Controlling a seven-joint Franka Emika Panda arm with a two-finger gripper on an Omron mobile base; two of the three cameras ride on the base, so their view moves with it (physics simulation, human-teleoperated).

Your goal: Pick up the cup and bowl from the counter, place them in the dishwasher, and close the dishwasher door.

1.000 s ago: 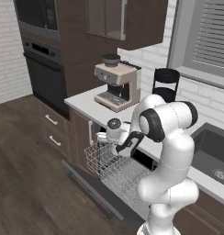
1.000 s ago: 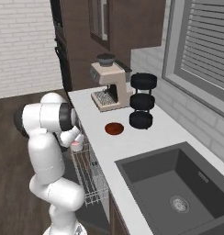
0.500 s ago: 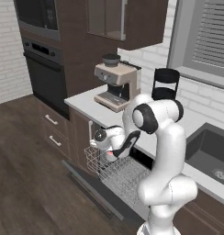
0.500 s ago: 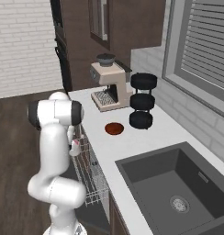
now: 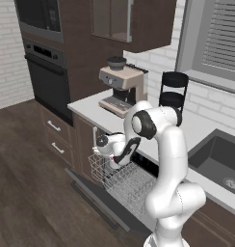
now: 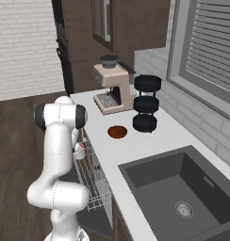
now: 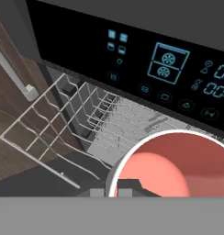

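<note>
The white cup [image 5: 107,143], red inside [image 7: 174,166], hangs tilted just above the front of the dishwasher's white wire rack [image 5: 125,181]. My gripper [image 5: 120,150] is shut on its rim; one dark fingertip [image 7: 127,186] shows at the cup's edge. From the right, the cup [image 6: 79,151] sits over the far end of the rack. The dark red-brown bowl [image 6: 117,132] rests on the white counter [image 6: 135,150] in front of the tiered stand. The dishwasher door [image 5: 93,198] lies open and flat under the pulled-out rack. The black control strip [image 7: 169,64] with lit symbols runs above the rack [image 7: 81,117].
A coffee machine [image 5: 120,89] and a black tiered stand [image 5: 172,92] stand at the back of the counter. The dark sink [image 6: 183,193] lies to the right. A wall oven [image 5: 47,77] and drawers [image 5: 57,137] are to the left of the dishwasher.
The arm has swung the cup off the counter's edge, outward and down over the rack. Its jaws stay shut on the cup. The bowl has not moved.
</note>
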